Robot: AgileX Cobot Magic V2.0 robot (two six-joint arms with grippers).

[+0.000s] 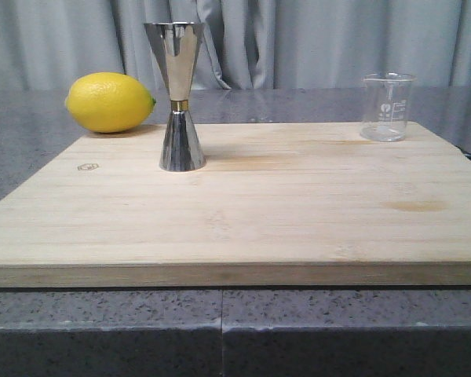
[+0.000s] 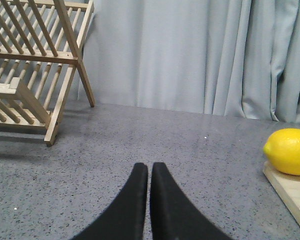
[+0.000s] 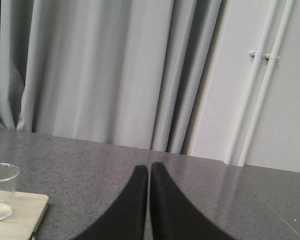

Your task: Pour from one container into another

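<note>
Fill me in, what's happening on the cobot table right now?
Nothing is held. The left gripper and right gripper are both shut and empty, out over the grey counter. On the wooden board, a steel jigger stands upright near its back left, and a clear beaker stands at the back right. A lemon sits on the board's back left corner. This fits either before pouring or after.
</note>
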